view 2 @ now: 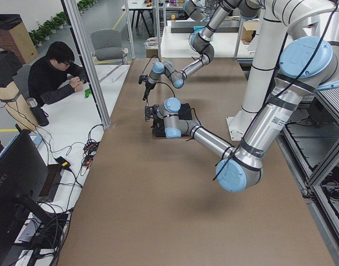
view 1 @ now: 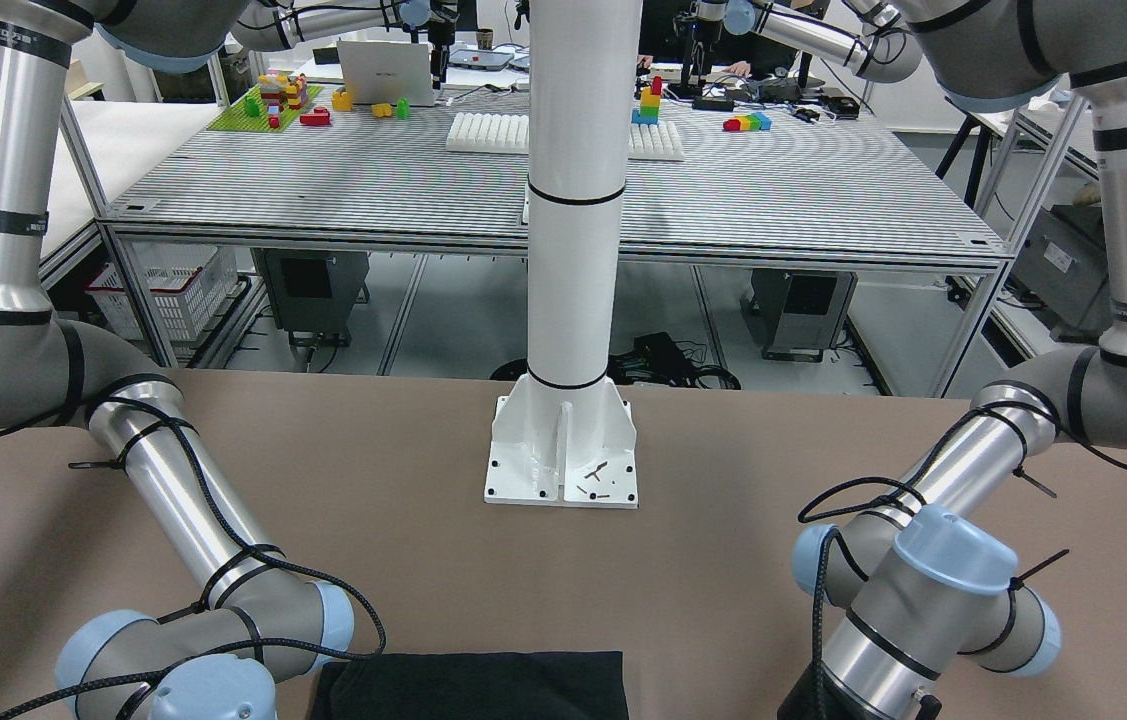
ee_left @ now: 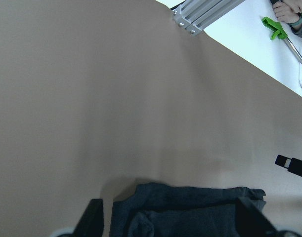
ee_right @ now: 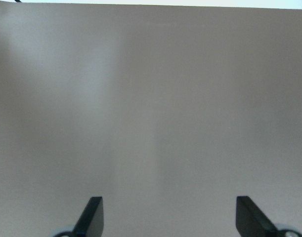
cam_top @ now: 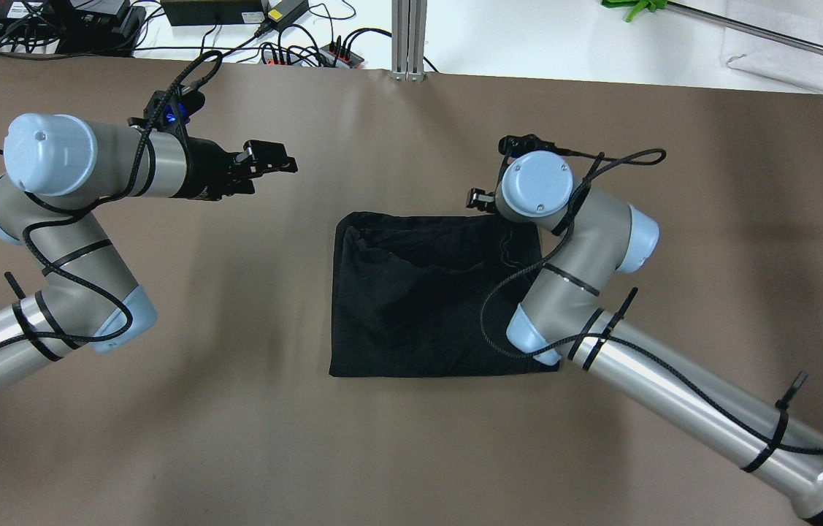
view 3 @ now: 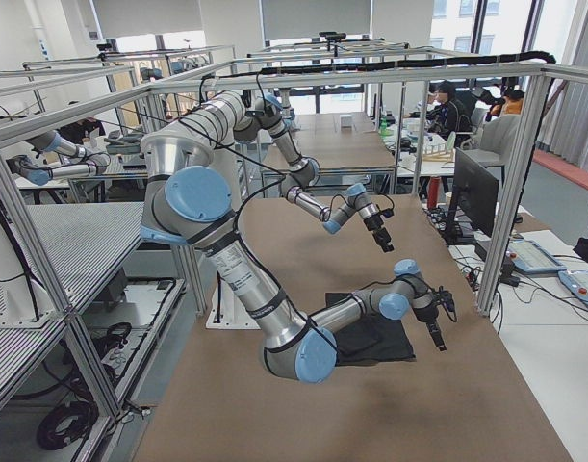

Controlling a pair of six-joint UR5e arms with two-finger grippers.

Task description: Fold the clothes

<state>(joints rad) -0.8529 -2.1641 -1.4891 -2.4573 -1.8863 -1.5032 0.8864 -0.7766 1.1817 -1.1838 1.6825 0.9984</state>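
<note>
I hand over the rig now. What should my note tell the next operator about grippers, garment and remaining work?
Black garment: flat rectangle at the centre of the table, held by nothing.
Left gripper: jaws open, empty, over bare table left of it.
Right gripper: jaws open, empty, near its far right corner.
Done: looks folded, layers show.
Left: perhaps another fold; the far left corner is rumpled.

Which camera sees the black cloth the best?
The overhead exterior view: the black cloth lies almost whole. The front-facing and left wrist views catch only a strip, the side views show it small and partly hidden, and the right wrist view misses it.
</note>
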